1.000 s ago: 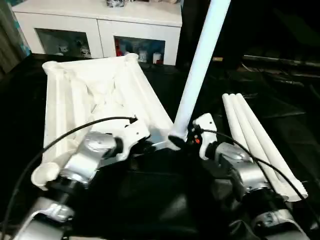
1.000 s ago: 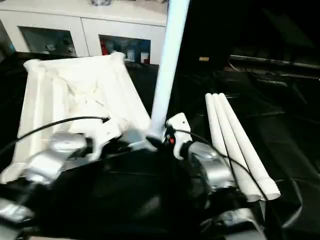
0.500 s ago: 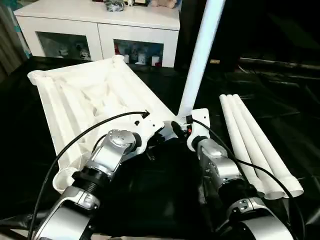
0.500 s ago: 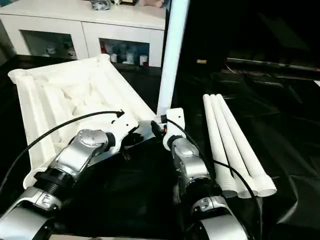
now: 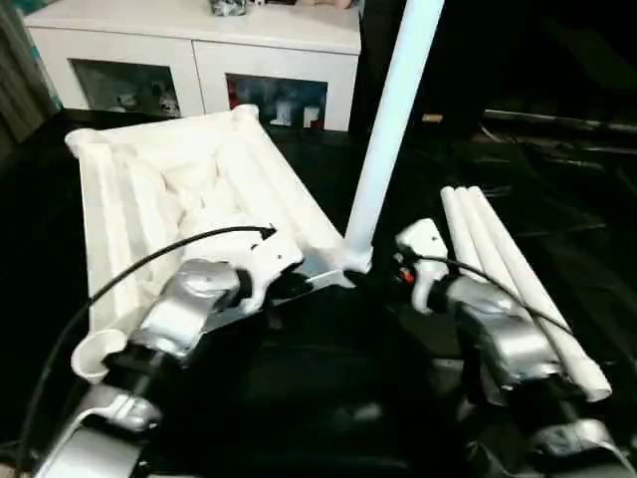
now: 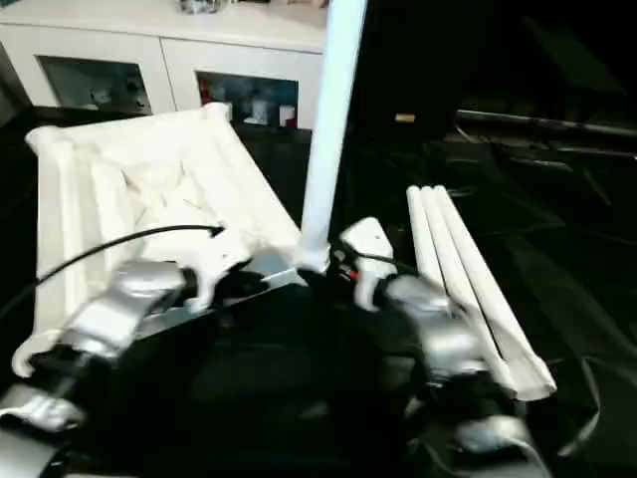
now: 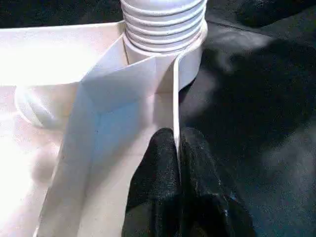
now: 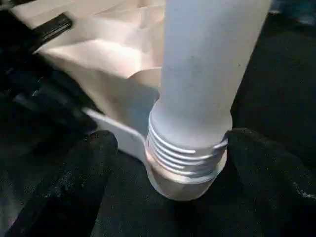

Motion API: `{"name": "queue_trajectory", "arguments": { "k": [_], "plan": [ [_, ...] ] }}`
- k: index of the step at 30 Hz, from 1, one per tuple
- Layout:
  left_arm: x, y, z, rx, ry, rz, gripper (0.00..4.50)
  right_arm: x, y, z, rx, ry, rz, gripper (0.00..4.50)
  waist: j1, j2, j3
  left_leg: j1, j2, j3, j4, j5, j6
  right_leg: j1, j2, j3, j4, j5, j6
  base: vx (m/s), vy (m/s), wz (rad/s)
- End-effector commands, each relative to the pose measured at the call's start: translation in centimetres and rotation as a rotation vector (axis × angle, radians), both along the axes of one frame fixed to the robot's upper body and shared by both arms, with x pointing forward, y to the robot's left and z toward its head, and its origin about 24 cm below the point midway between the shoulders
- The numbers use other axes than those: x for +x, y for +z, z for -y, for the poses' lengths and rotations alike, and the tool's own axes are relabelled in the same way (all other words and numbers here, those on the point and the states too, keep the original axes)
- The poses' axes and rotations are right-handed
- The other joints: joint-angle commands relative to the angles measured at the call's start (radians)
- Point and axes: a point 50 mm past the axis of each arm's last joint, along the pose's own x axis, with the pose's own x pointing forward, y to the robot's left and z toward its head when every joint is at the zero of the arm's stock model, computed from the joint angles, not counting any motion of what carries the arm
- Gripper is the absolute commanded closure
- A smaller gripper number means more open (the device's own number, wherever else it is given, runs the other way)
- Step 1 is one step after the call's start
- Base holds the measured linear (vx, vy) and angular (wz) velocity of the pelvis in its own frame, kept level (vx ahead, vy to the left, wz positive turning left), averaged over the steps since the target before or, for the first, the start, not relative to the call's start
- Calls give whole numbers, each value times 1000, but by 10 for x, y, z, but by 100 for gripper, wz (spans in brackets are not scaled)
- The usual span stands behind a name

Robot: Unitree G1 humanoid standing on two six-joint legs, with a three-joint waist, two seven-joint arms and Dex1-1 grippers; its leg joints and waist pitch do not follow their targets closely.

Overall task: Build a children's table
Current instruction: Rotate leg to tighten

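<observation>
Work surface: big black-covered work table (image 5: 557,149), spanning the head views below the white glass-door cabinet (image 5: 199,60) at the upper left.
Tabletop: all-white rectangular plastic tabletop (image 5: 169,209), ribbed underside up, left of centre in the left eye view.
Standing leg: long tapered round white plastic leg (image 5: 383,139), upright at frame centre, its threaded end (image 8: 190,150) sitting in the rounded corner socket (image 8: 185,182); several thread rings show above the rim, so it is judged only partly screwed in.
Spare legs: three white tapered legs (image 5: 513,279) lying side by side, right of centre.
Left gripper (image 7: 176,153): fingers pinched together on the tabletop's thin side wall just beside the socket.
Right gripper (image 8: 170,168): fingers spread apart either side of the threaded end, not visibly touching it.
Technique: keep the top pinned, keep the leg vertical, then grip low and twist until the threads disappear.
</observation>
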Motion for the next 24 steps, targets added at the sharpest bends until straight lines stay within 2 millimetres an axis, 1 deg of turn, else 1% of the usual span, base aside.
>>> {"name": "queue_trajectory", "arguments": {
  "k": [1, 2, 3, 4, 5, 6, 7, 8, 9, 10, 11, 12, 13, 16, 18, 20, 22, 24],
  "plan": [
    [-13, -1, 12, -49, -139, -34, 450, -4, 1, -4, -13, 66, -12, 55, 2, 0, -59, 1, 19, -4, -62, -252, 15, 43, -50, 33, -77, -254, -174, 0, 0, 0],
    [-22, 0, 10, -40, -222, -54, 450, -4, 2, -2, -38, 82, -9, 55, 4, 3, -60, 7, 20, -2, -60, -252, 13, 39, -49, 34, -76, -242, -181, 0, 0, 0],
    [-25, 1, 10, -40, -245, -60, 450, -4, 3, -2, -46, 84, -8, 55, 2, 3, -59, 3, 20, -3, -62, -244, 12, 41, -49, 34, -73, -220, -190, 0, 0, 0],
    [-25, 1, 10, -40, -247, -61, 450, -4, 3, -2, -47, 84, -8, 55, 4, 5, -61, 7, 21, -2, -60, -240, 10, 40, -48, 34, -71, -205, -196, 0, 0, 0],
    [-28, 2, 10, -44, -271, -70, 450, -3, 3, -1, -58, 83, -11, 55, 6, 7, -61, 15, 23, 2, -57, -241, 12, 33, -45, 35, -69, -170, -210, 0, 0, 0],
    [-32, 3, 10, -47, -292, -77, 450, -2, 3, -1, -70, 81, -16, 55, 6, 7, -63, 12, 23, 2, -56, -225, 15, 38, -44, 35, -63, -129, -223, 0, 0, 0],
    [-32, 3, 10, -47, -292, -77, 450, -2, 3, -1, -70, 81, -16, 55, 6, 7, -63, 8, 23, 1, -57, -216, 16, 41, -44, 35, -60, -113, -226, 0, 0, 0],
    [-33, 4, 10, -47, -296, -79, 450, -2, 3, -1, -75, 89, -20, 55, 7, 1, -62, 6, 21, 3, -56, -203, 19, 42, -44, 34, -60, -100, -225, 0, 0, 0],
    [-33, 4, 10, -46, -294, -77, 450, -2, 2, -2, -78, 97, -25, 55, 8, -1, -62, 6, 20, 3, -55, -204, 21, 43, -44, 34, -60, -109, -222, 0, 0, 0],
    [-33, 4, 10, -45, -293, -76, 450, -2, 2, -3, -80, 105, -30, 55, 8, 0, -61, 4, 20, 2, -56, -206, 19, 44, -46, 34, -60, -119, -219, 0, 0, 0],
    [-32, 4, 9, -42, -289, -75, 450, -3, 1, -3, -86, 119, -31, 55, 8, -4, -60, 4, 19, 2, -57, -215, 15, 45, -48, 34, -63, -146, -209, 0, 0, 0],
    [-32, 4, 9, -41, -287, -74, 450, -3, 1, -4, -88, 127, -32, 55, 8, -3, -60, 4, 20, 2, -57, -219, 13, 45, -49, 34, -64, -160, -205, 0, 0, 0],
    [-32, 4, 8, -39, -284, -71, 450, -4, 1, -4, -91, 136, -35, 55, 9, -6, -59, 4, 20, 2, -57, -225, 11, 45, -50, 35, -67, -183, -196, 0, 0, 0],
    [-32, 4, 7, -37, -277, -70, 450, -4, 0, -4, -93, 141, -41, 55, 9, -6, -59, 4, 20, 1, -57, -217, 9, 44, -50, 35, -66, -189, -188, 0, 0, 0],
    [-32, 4, 6, -36, -272, -71, 450, -4, -1, -4, -97, 144, -47, 89, 10, -7, -61, 3, 20, 1, -56, -202, 12, 45, -50, 35, -63, -169, -191, 0, 0, 0],
    [-32, 4, 6, -35, -270, -71, 450, -4, -2, -5, -98, 146, -50, 92, 10, -6, -62, 3, 19, 1, -55, -195, 14, 46, -49, 35, -61, -152, -195, 0, 0, 0],
    [-32, 4, 6, -35, -268, -72, 450, -4, -2, -5, -98, 148, -53, 118, 10, -8, -60, 2, 19, 1, -55, -197, 15, 46, -50, 34, -62, -160, -195, 0, 0, 0],
    [-33, 4, 6, -35, -267, -75, 450, -3, -3, -5, -98, 145, -56, 132, 10, -7, -61, 3, 19, 1, -55, -196, 15, 46, -50, 35, -62, -164, -193, 0, 0, 0]
  ]
}}
